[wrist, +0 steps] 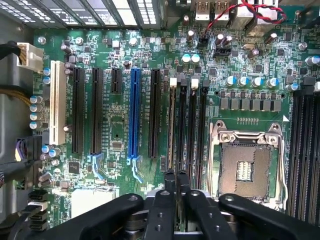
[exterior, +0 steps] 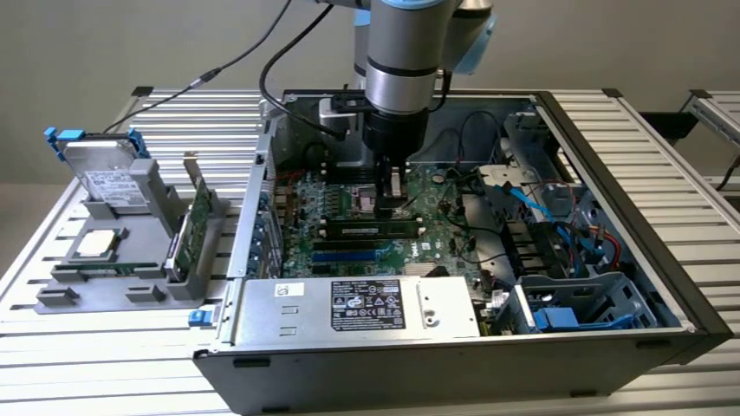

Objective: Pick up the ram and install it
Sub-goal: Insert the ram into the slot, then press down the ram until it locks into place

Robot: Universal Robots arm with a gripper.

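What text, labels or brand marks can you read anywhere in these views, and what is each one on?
None can be quoted as it reads.
Power supply label: black and white print with logos, too small to read.
Drive label on the grey drive in the holder: too blurred.
Motherboard silkscreen beside the slots: white lettering, too fine to read.
Ram in the motherboard slot: no legible marking.

The ram point(wrist: 171, 125), a long narrow green stick with a row of dark chips point(exterior: 370, 230), stands on edge in a black motherboard slot. One end is pinched between the tips of the tool point(wrist: 176, 176), and the rest runs straight out ahead.
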